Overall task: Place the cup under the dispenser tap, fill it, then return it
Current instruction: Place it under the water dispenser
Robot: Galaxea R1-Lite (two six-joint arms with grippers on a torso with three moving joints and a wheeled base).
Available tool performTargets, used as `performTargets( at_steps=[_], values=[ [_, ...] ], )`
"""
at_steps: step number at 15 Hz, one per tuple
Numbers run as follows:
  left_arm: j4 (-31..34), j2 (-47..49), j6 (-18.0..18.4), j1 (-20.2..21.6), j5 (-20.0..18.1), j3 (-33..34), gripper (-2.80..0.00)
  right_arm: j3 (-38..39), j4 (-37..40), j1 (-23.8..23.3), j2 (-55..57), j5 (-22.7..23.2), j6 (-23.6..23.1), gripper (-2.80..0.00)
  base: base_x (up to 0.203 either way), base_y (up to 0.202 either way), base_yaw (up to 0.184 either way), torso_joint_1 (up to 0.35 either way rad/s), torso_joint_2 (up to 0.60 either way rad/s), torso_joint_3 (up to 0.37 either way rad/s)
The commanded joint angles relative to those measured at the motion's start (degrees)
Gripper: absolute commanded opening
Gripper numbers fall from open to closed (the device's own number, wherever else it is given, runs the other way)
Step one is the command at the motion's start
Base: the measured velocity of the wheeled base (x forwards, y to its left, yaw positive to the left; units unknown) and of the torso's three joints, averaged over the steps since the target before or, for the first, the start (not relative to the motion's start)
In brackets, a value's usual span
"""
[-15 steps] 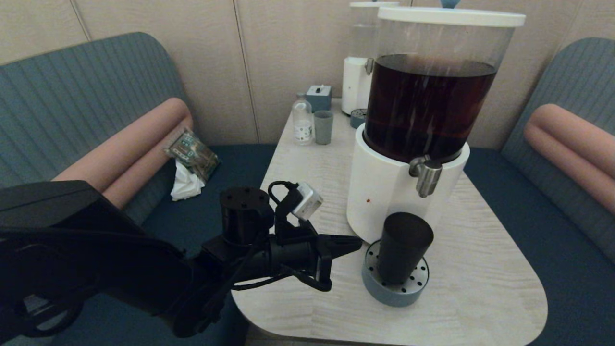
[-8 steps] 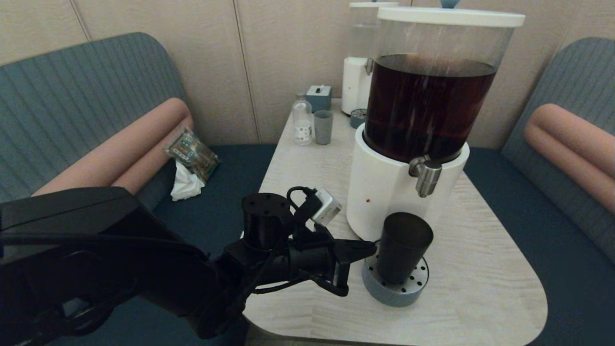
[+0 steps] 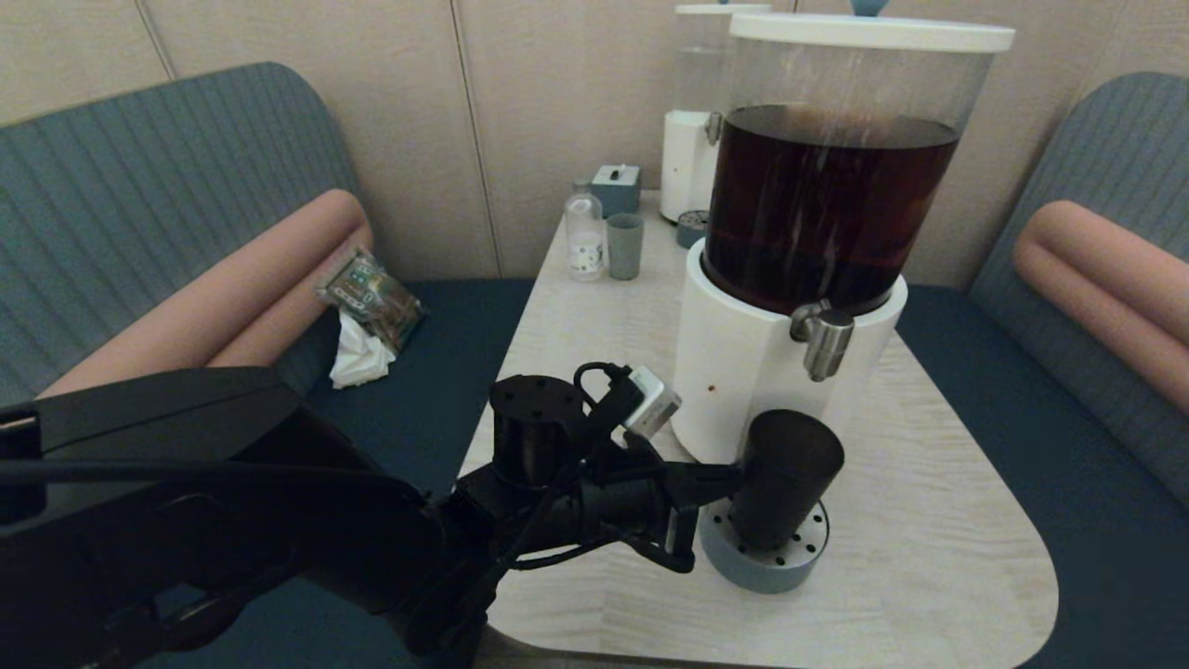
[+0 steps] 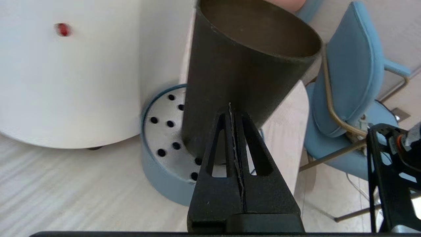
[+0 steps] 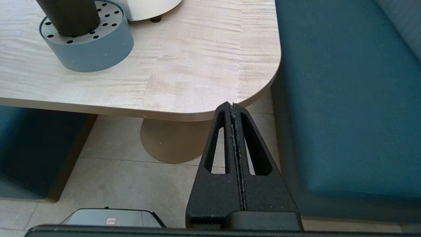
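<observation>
Left wrist view shows the left end effector (image 4: 230,107) with its fingers pressed together, empty, its tip touching the side wall of the cup (image 4: 236,75). The cup leans away from that push, toward two o'clock, its base on the perforated drip tray (image 4: 161,164). From the head view, the cup (image 3: 785,474) stands on the tray at six o'clock of the dispenser tap (image 3: 822,339), roughly beneath it. Closed fingers nudging sideways look like a fine adjustment to centre the cup under the spout; the tilt suggests it could tip. Right end effector (image 5: 233,108), fingers also together, hangs parked off the bench (image 5: 197,65) edge.
</observation>
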Motion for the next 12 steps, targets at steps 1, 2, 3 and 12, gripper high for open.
performTargets(
  at_steps=[1, 2, 3, 12],
  values=[
    [-0.3, 0.4, -0.1, -0.3, -0.2, -0.3, -2.80, 0.0, 0.1, 0.0, 0.1, 0.0, 0.0, -2.80, 0.000, 0.000, 0.000, 0.000, 0.00, 0.000],
    [-0.4, 0.6, -0.1, -0.6, -0.2, -0.5, -2.80, 0.0, 0.1, 0.0, 0.1, 0.0, 0.0, -2.80, 0.000, 0.000, 0.000, 0.000, 0.00, 0.000],
    [-0.4, 0.6, -0.1, -0.6, -0.2, -0.5, -2.80, 0.0, 0.1, 0.0, 0.1, 0.0, 0.0, -2.80, 0.000, 0.000, 0.000, 0.000, 0.00, 0.000],
    [-0.5, -1.4, 0.5, -0.7, -0.1, 3.1, -2.80, 0.0, 0.1, 0.0, 0.1, 0.0, 0.0, -2.80, 0.000, 0.000, 0.000, 0.000, 0.00, 0.000]
  ],
)
